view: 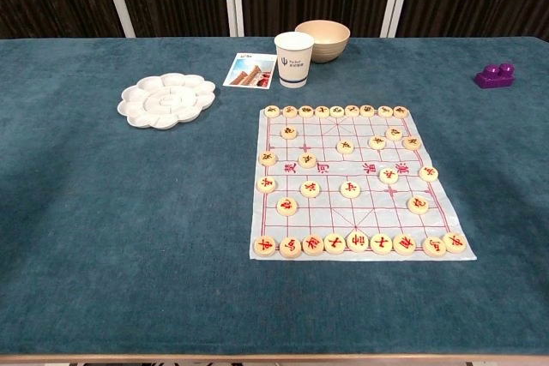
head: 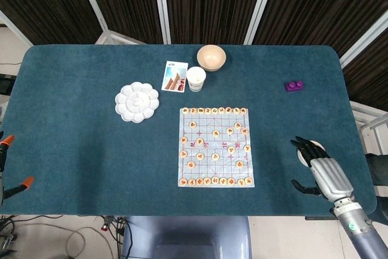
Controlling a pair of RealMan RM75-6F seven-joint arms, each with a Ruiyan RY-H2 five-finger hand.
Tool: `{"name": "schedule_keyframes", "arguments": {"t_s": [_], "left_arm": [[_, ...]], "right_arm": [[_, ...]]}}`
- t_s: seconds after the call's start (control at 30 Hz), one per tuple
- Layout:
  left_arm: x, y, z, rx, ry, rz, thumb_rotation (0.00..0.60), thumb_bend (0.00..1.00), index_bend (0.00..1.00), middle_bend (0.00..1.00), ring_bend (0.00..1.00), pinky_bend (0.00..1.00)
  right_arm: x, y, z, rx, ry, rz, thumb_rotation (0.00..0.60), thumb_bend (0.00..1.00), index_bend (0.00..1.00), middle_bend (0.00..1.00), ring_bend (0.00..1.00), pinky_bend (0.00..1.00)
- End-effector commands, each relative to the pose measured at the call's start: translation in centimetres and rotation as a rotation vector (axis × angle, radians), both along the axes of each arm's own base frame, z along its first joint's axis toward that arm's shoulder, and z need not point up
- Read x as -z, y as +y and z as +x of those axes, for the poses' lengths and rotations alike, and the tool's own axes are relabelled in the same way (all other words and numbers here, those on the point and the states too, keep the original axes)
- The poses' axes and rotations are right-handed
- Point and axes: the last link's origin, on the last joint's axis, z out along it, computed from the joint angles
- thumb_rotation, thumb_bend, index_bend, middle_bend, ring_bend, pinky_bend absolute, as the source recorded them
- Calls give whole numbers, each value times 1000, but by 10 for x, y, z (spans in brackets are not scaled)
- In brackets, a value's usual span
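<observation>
A wide bare stretch of the teal felt tabletop [head: 66, 144] fills the frame's left. Right of it: white flower-shaped plastic palette [head: 137, 102], picture card [head: 174, 76], white paper cup [head: 196, 79] with unreadable print, paper chess board [head: 215, 147]. At lower right, near the edge, the right hand [head: 319, 168] covers the white tape roll [head: 301, 154], fingers spread, empty

- The surface [head: 73, 125] is covered in matt teal cloth with a soft nap.
- Right hand [head: 322, 171]: silvery metal-look back, black matt fingers [head: 304, 145].
- Palette [head: 137, 102]: glossy white plastic.
- Chess sheet [view: 343, 179]: thin, smooth, slightly shiny.
- Cup [view: 293, 59]: matt paper.
</observation>
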Motion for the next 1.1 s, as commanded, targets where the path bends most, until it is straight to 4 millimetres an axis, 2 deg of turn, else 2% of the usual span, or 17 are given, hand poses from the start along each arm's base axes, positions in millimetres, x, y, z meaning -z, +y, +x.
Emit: {"name": "schedule_keyframes", "arguments": {"t_s": [0.03, 0.2, 0.4, 0.73, 1.1], "left_arm": [[0, 0, 0, -2, 6, 3, 600, 0, 106, 0, 0, 0], [0, 1, 0, -4, 4, 10, 600, 0, 106, 0, 0, 0], [0, 2, -1, -7, 4, 7, 600, 0, 106, 0, 0, 0], [2, 4, -3, -14, 1, 0, 600, 0, 106, 0, 0, 0], [1, 5, -3, -16, -2, 2, 600, 0, 106, 0, 0, 0]], "right_arm": [[1, -36, 34, -23, 77, 71, 600, 363, 68, 0, 8, 137], [27, -60, 54, -13, 93, 59, 600, 363, 117, 0, 8, 137], [64, -74, 70, -4, 139, 61, 600, 364, 186, 0, 9, 137], [119, -77, 97, -33, 203, 85, 600, 363, 321, 0, 8, 137], [161, -80, 114, -31, 249, 85, 600, 363, 363, 0, 8, 137]]}}
